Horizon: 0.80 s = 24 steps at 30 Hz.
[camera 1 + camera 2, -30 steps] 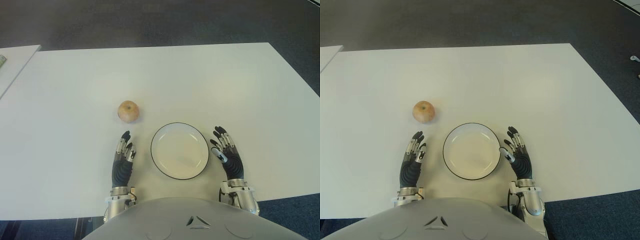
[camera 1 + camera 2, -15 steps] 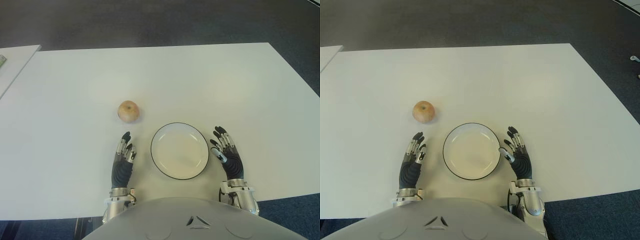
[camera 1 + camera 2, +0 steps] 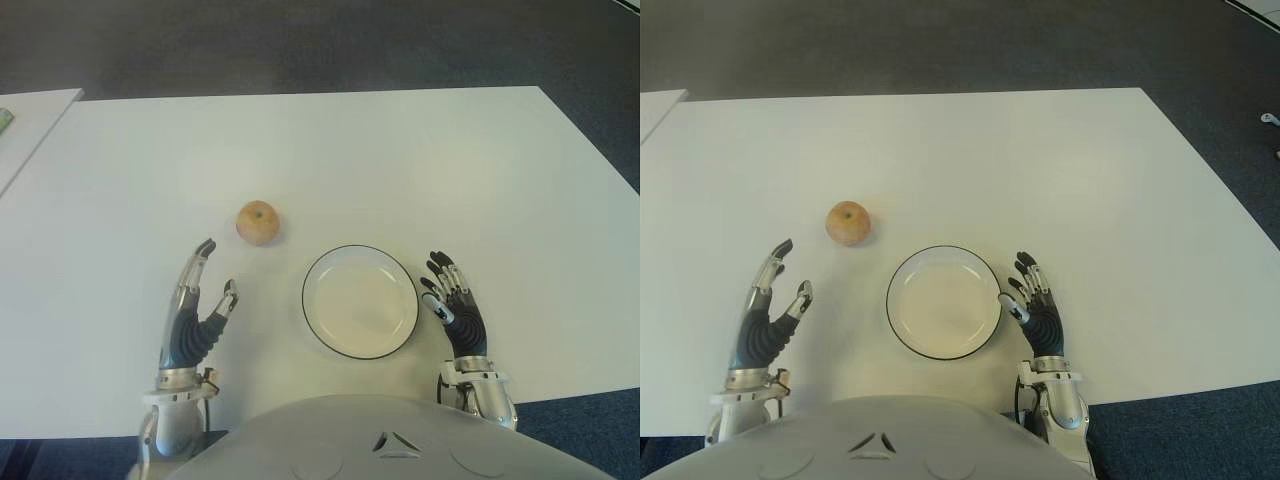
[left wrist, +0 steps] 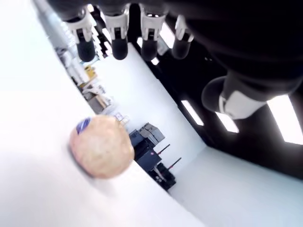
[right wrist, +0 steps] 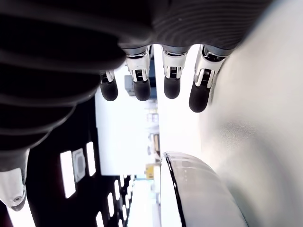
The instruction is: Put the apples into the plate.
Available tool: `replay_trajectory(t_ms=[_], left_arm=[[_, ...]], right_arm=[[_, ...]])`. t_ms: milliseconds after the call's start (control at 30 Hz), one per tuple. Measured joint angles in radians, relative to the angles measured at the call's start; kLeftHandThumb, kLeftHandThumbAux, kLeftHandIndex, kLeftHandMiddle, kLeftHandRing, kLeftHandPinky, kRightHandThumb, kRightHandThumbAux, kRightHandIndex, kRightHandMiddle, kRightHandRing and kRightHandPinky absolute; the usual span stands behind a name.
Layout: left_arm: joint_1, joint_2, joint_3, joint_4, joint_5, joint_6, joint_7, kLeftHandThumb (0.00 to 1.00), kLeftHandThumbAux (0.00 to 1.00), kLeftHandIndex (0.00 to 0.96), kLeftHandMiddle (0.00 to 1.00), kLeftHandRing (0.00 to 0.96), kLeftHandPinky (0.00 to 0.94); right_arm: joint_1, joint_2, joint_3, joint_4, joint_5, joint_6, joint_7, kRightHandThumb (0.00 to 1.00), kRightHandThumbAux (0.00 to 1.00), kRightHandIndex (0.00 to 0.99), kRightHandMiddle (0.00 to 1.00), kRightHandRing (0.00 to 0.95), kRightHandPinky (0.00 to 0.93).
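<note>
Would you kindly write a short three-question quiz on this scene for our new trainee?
1. True or false: the apple lies in the plate.
2. Which hand shows nearer the apple: A left hand, B right hand?
3. Fill in: both hands hold ____.

Key: 1 false, the apple sits on the table beside the plate, apart from it. 2 A. 3 nothing; the fingers are spread.

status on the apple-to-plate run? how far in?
Done: nothing yet; the plate holds nothing. In hand: nothing gripped; the left hand is open, thumb spread, short of the apple, which sits on the table left of and beyond the plate. The right hand is open beside the plate's right rim. Left: reach, grasp, carry, release.
</note>
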Motion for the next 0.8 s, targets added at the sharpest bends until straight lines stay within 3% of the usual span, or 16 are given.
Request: replay_trajectory(t_ms=[167, 367, 533, 800], left_arm=[[-0.132, 0.11, 0.044, -0.011, 0.205, 0.097, -0.01, 0.287, 0.352, 0.007, 0.0, 0.0, 0.0], [-0.378, 0.261, 0.037, -0.012, 0.41, 0.233, -0.163, 0.295, 0.311, 0.007, 0.0, 0.0, 0.0], [-0.57, 0.389, -0.001, 0.025, 0.452, 0.29, -0.346, 0.284, 0.264, 0.006, 0.0, 0.0, 0.0], [-0.719, 0.517, -0.104, 0.119, 0.459, 0.29, -0.496, 0.265, 0.21, 0.027, 0.0, 0.0, 0.0]], right_arm=[[-0.008, 0.0, 0.0, 0.007, -0.001, -0.001, 0.0, 0.092, 0.529, 0.0, 0.0, 0.0, 0.0], [-0.024, 0.001, 0.001, 0.036, -0.003, -0.009, 0.0, 0.09, 0.529, 0.0, 0.0, 0.0, 0.0], [-0.04, 0.002, 0.002, 0.057, -0.009, -0.028, 0.0, 0.088, 0.537, 0.0, 0.0, 0.0, 0.0], [-0.041, -0.002, -0.002, 0.068, -0.014, -0.048, 0.001, 0.092, 0.567, 0.0, 0.0, 0.0, 0.0]])
